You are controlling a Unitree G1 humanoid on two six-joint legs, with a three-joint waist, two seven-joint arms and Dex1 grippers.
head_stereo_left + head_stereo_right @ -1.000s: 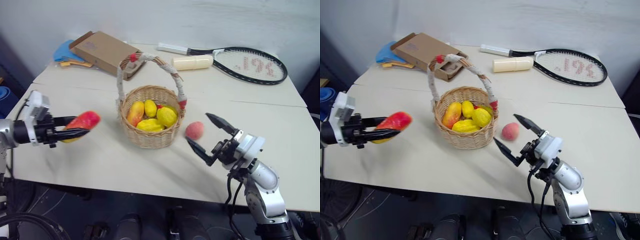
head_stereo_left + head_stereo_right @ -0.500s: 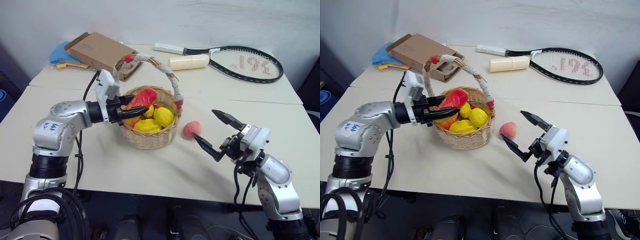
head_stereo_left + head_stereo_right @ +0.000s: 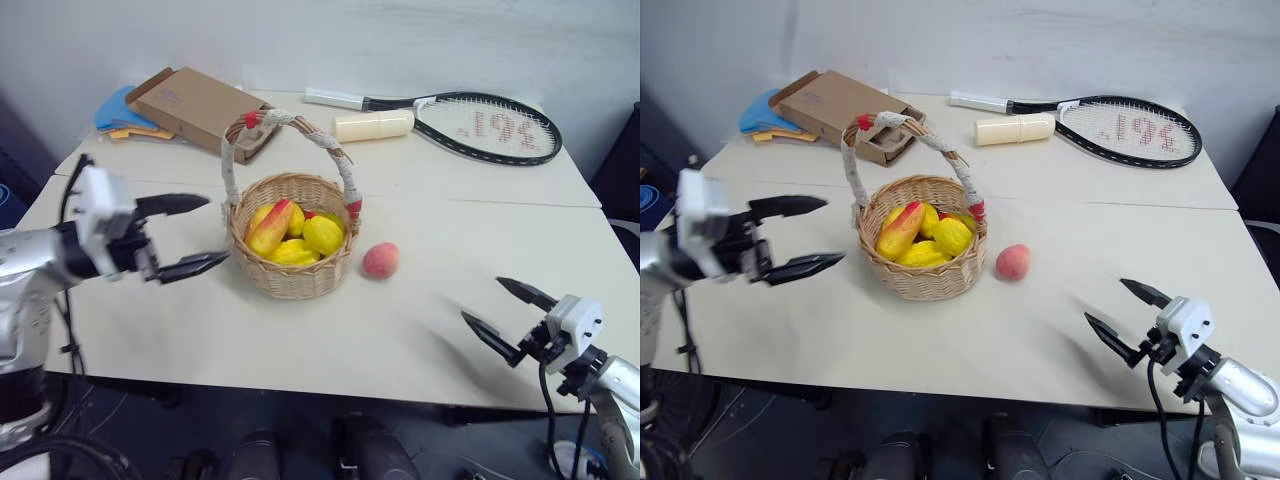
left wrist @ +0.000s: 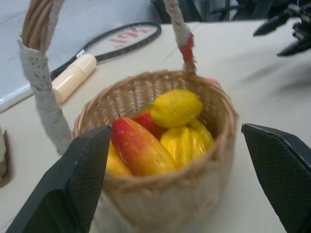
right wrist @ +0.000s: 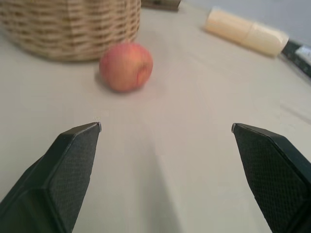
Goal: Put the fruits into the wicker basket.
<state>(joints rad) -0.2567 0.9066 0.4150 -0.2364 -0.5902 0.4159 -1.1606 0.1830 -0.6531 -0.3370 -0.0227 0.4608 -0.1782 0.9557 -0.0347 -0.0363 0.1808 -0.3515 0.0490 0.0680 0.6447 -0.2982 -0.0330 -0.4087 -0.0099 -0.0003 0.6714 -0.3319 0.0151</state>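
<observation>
The wicker basket (image 3: 292,275) stands mid-table and holds several yellow lemons (image 3: 322,234) and a red-and-yellow mango (image 3: 268,228) leaning at its left side. Seen from the left wrist, the mango (image 4: 141,151) lies against the lemons (image 4: 176,108). A pink-red peach (image 3: 381,260) rests on the table just right of the basket, also visible as the peach (image 5: 126,66) from the right wrist. My left gripper (image 3: 188,236) hangs open and empty a little left of the basket. My right gripper (image 3: 505,315) is open and empty near the table's front right edge, well away from the peach.
A brown cardboard box (image 3: 195,106) and blue items (image 3: 118,108) lie at the back left. A cream cylinder (image 3: 373,125) and a tennis racket (image 3: 478,127) lie at the back. A seam runs across the table (image 3: 500,230).
My left gripper opened, dropped the mango into the basket and drew back to the left. My right gripper moved right and toward the front edge, away from the peach.
</observation>
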